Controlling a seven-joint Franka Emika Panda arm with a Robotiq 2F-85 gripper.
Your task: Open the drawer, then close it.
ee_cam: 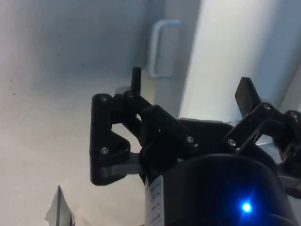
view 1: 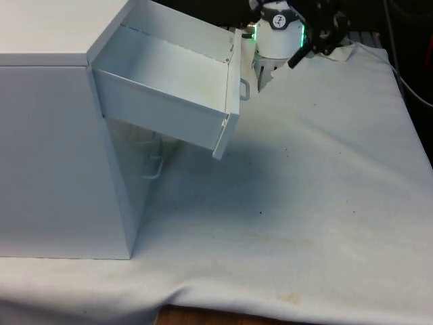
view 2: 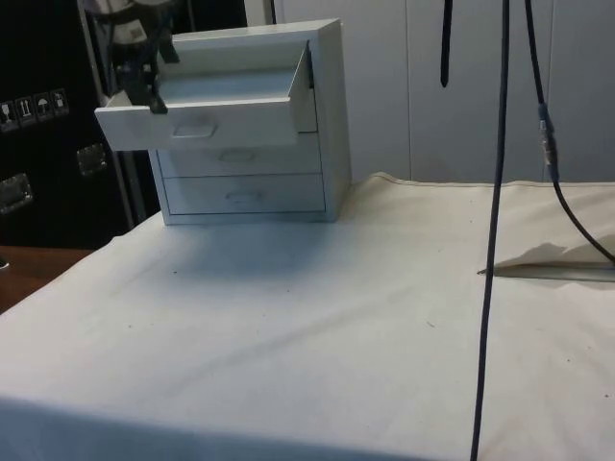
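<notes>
We see the top drawer (view 1: 166,88) pulled far out, sagging toward the desk's (view 1: 325,176) middle; fingers (ee_cam: 136,80) spread wide beside its handle (view 1: 244,89).

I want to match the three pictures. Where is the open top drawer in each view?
Front view: top drawer pulled out, upper middle.
Side view: drawer at upper left, above two shut drawers.
Wrist view: its white front beyond the fingers.
Shared landmark: the drawer's handle.

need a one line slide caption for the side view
Top drawer of the white chest of drawers pulled out, pincer at its front, fingers open.
</notes>
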